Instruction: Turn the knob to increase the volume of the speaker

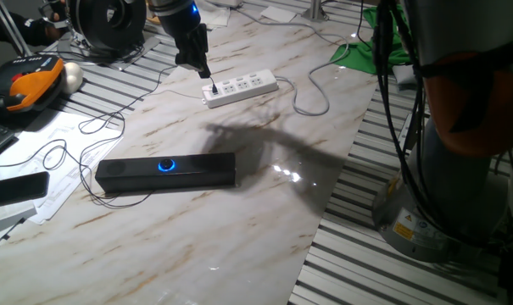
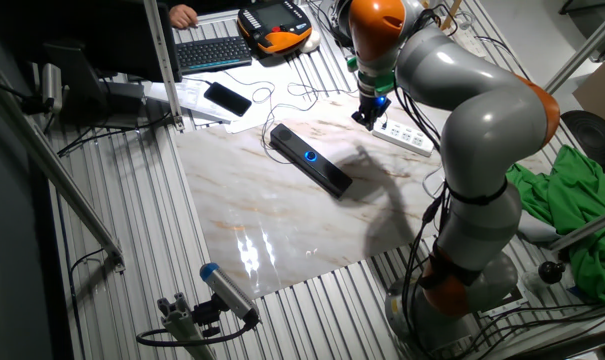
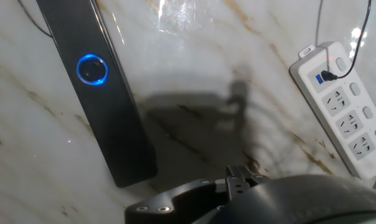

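A grey and orange robot arm (image 2: pixel 472 130) reaches over a marble-patterned table (image 1: pixel 239 220). Its gripper (image 1: pixel 194 59) hangs high above the far side of the table, over a white power strip (image 1: pixel 241 87), well apart from the speaker (image 1: pixel 166 172). The pincer is shut, the fingertips together.

The speaker, a long black soundbar, lies flat near the table's middle. The knob (image 1: pixel 166 165), ringed in glowing blue, sits at the centre of its top face, untouched. The task looks barely begun: the approach, the grasp and the turn all remain.

Nothing lies between gripper and knob. Thin black cables (image 1: pixel 69 152) loop beside the speaker's end. A flat black phone or remote (image 2: pixel 228 98) and a keyboard (image 2: pixel 214 52) lie beyond the table edge.
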Robot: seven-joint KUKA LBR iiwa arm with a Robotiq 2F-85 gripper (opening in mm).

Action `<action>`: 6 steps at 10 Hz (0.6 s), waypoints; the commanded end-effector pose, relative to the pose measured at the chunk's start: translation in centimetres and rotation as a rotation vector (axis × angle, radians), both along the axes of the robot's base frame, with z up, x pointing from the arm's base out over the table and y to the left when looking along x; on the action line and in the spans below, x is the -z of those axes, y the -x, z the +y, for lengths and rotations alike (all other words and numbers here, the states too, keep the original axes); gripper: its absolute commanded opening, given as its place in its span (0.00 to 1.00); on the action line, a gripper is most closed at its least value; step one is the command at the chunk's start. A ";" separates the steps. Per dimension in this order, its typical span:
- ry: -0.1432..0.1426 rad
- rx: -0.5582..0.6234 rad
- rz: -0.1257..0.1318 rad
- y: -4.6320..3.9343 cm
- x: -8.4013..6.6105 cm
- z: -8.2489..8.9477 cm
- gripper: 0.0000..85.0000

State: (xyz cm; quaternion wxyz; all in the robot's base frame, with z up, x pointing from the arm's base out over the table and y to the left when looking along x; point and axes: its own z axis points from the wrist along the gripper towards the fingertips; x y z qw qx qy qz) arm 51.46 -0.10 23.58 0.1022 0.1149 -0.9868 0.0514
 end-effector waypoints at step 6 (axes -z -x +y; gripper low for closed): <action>0.002 0.001 0.005 -0.01 0.0 0.0 0.00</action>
